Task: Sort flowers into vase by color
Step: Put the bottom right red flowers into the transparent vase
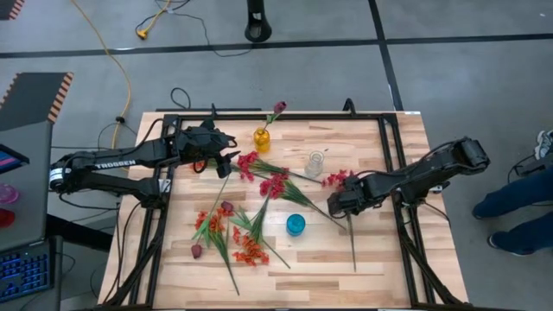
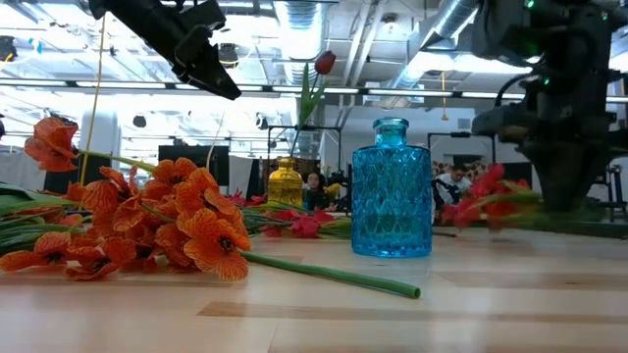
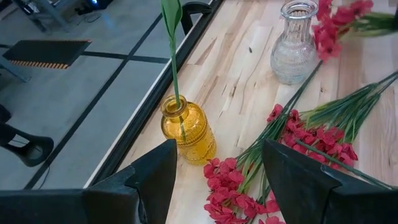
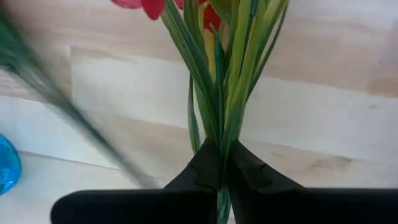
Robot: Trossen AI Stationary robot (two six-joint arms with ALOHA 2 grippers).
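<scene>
My right gripper (image 1: 343,205) is shut on a crimson-pink spray (image 1: 338,179) between the clear vase (image 1: 315,162) and the table's right side; its green stem (image 1: 352,250) trails toward the near edge. My left gripper (image 1: 221,161) hovers open left of the yellow vase (image 1: 261,138), above a crimson spray (image 3: 231,186) lying flat. A maroon tulip (image 1: 278,110) stands with its stem in the yellow vase (image 3: 186,132). The blue vase (image 1: 295,225) stands mid-table. Orange sprays (image 1: 249,250) and maroon buds (image 1: 196,250) lie on the table's near left part. My right gripper pinches the crimson-pink spray's green stem and leaves (image 4: 221,134) between its two fingers, a little below the blooms (image 4: 149,6). The fingers come from above and lie across the stem. The bloom end (image 2: 491,206) is off the table; the stem's tail shows past the gripper.
The clear vase (image 3: 295,43) stands just past the held blooms. More crimson sprays (image 1: 275,184) lie between the vases, their stems crossing toward the blue vase (image 2: 392,191). Bare wood shows along the near right part. A person's legs (image 1: 518,203) are beyond the right edge.
</scene>
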